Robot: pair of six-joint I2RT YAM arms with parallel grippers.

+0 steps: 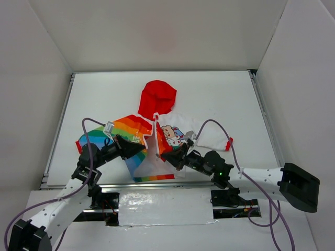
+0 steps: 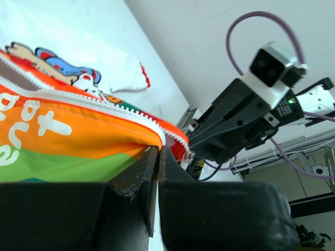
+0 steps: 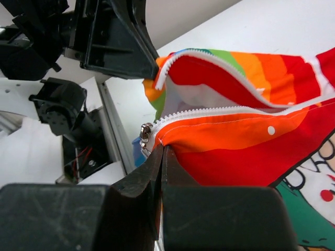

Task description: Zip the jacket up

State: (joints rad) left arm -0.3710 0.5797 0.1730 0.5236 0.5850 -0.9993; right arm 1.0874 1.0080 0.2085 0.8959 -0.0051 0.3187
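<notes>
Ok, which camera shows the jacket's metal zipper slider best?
The right wrist view: the silver slider sits close up at the end of the white teeth, just above the right gripper, shut on the jacket. The left wrist view shows only teeth; overhead it is too small to spot.

Reads as soft, matt cloth across the jacket [image 1: 162, 128], smooth with a faint sheen where pinched at the tips of the right gripper [image 3: 162, 150]. Shows white moulded plastic in the zipper teeth [image 3: 209, 112] just above those tips, and bright polished metal on the slider [image 3: 145, 133] beside them. Looks matt black plastic, scuffed along the edges, on the fingers [image 2: 141, 172] of the left gripper [image 2: 157, 149]. Appears smooth matt white on the table [image 1: 220, 99] beyond both.
</notes>
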